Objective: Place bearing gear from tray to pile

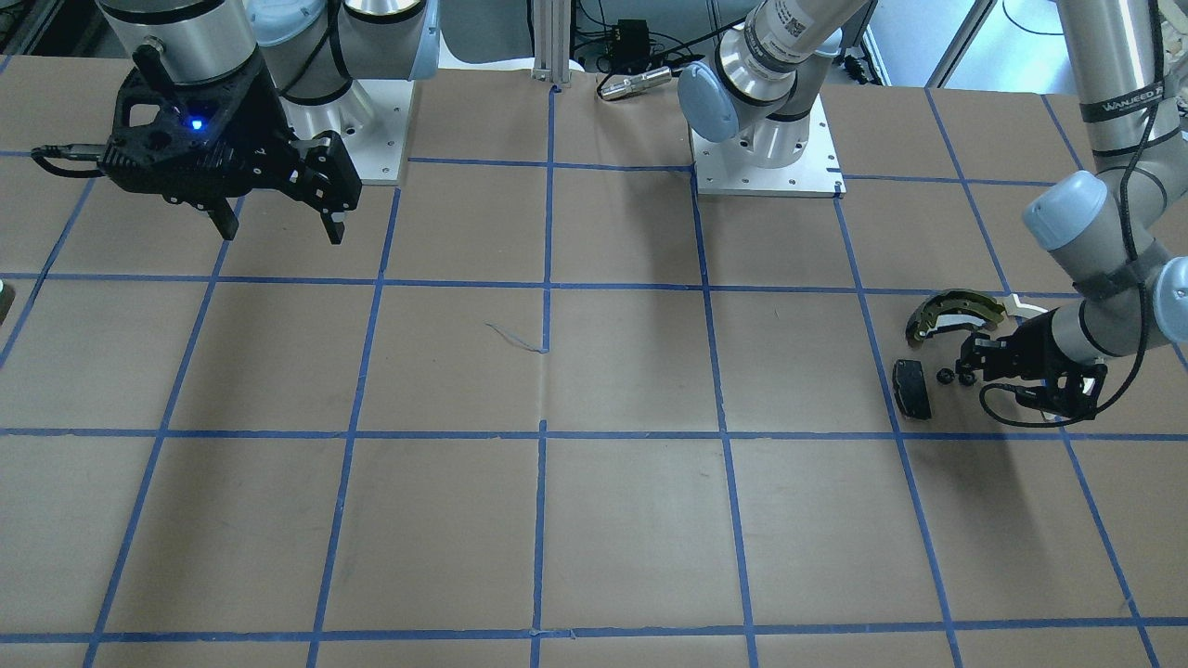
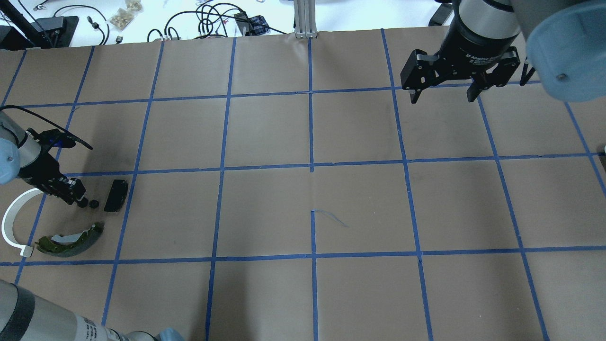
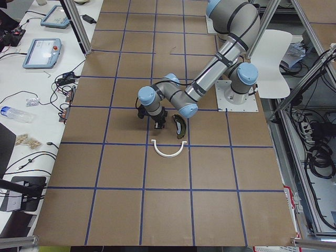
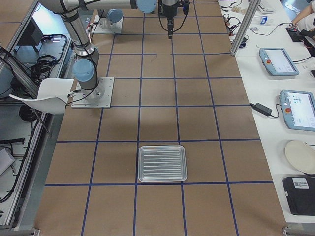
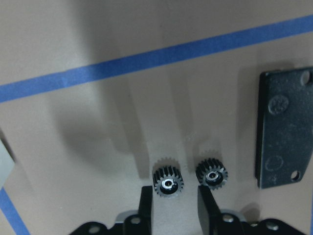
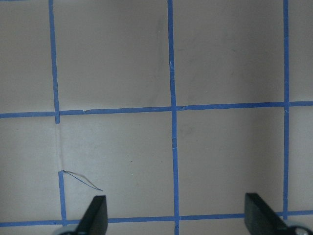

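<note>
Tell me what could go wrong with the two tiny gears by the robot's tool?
The left tool stands open with one gear just off its tips and a second gear by one finger. Backing away crookedly might nudge either gear and roll it away. The black pad lies close beside them, so a sideways swing could bump it.

Two bearing gears (image 5: 167, 182) are sitting beside one black pad (image 5: 283, 129), one brake shoe (image 2: 71, 239), one white arc (image 2: 12, 222); one tray (image 4: 162, 163) is lying apart.
</note>
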`<state>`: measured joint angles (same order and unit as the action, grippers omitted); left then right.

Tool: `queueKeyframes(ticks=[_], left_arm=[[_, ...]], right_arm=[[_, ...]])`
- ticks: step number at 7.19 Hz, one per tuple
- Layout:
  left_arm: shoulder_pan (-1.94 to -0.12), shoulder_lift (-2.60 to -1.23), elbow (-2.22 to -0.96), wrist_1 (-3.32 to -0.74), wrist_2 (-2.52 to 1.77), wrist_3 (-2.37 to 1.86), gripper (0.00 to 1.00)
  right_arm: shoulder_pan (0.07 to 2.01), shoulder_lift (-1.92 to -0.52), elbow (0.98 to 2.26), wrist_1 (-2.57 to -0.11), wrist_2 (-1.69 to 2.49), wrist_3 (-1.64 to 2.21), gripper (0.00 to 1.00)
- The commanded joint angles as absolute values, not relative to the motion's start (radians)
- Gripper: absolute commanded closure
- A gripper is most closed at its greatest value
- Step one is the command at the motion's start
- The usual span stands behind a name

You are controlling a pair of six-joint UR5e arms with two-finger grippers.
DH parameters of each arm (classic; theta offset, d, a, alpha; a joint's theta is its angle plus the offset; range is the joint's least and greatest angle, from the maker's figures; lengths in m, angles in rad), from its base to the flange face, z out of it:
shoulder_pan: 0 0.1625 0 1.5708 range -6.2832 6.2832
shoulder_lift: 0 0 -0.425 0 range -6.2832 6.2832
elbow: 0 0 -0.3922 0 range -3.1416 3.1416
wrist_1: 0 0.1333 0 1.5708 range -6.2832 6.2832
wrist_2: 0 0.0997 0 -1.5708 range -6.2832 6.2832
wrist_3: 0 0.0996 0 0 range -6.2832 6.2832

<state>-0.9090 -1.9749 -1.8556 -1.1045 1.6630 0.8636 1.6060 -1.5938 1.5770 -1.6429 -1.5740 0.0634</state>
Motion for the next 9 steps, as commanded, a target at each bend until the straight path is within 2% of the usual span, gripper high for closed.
queueKeyframes(ticks=[1,2,4,6,9], left_arm=[[-0.91,-1.964,-1.844,-1.104,1.652,0.864,0.0],[-0.929,-1.939,-1.815,-1.12,1.658,0.844,0.0],[-0.972,-1.89,-1.677,-1.292,1.6,0.679,0.0],[-1.143,-1.823,-1.558,-1.453,1.592,0.451,0.0],[-1.349,-1.699,-1.557,-1.529,1.542,0.28,0.0]], right_arm=[[1.606,-1.594,1.577,-1.643,-1.574,0.063,0.0],[1.605,-1.594,1.577,-1.643,-1.574,0.063,0.0],[1.606,-1.594,1.577,-1.641,-1.574,0.061,0.0],[1.605,-1.592,1.577,-1.643,-1.575,0.06,0.0],[1.606,-1.592,1.578,-1.641,-1.575,0.06,0.0]])
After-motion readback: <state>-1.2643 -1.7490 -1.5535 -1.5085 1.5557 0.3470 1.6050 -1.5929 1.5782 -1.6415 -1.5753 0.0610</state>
